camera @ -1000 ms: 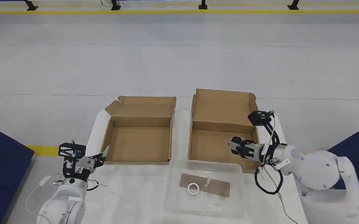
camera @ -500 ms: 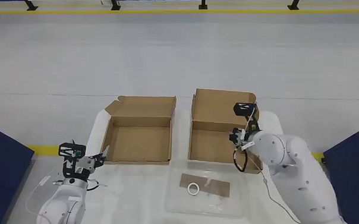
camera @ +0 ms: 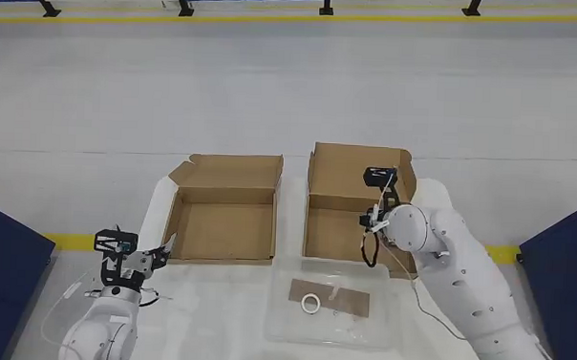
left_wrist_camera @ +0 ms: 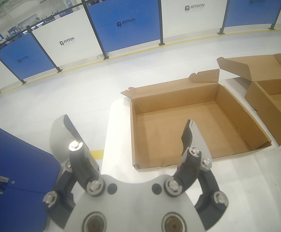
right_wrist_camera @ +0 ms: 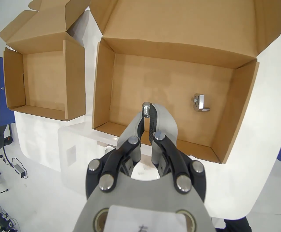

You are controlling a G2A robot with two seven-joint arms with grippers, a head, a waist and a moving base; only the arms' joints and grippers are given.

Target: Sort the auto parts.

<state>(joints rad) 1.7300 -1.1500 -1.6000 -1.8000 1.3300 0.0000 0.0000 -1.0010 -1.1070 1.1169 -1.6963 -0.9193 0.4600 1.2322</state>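
My right tool (right_wrist_camera: 147, 114) clamps a small bolt (right_wrist_camera: 145, 108) above the right-hand box (right_wrist_camera: 171, 72); my left tool (left_wrist_camera: 129, 134) hangs with fingers apart.

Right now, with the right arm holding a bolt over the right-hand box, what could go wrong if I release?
1. The small silver threaded bolt is pinched only at the very ends of the fingers of the right gripper, so it may slip or tilt out early.
2. Dropped from here, it could bounce or roll across the open brown cardboard box and strike the silver metal bracket lying inside.
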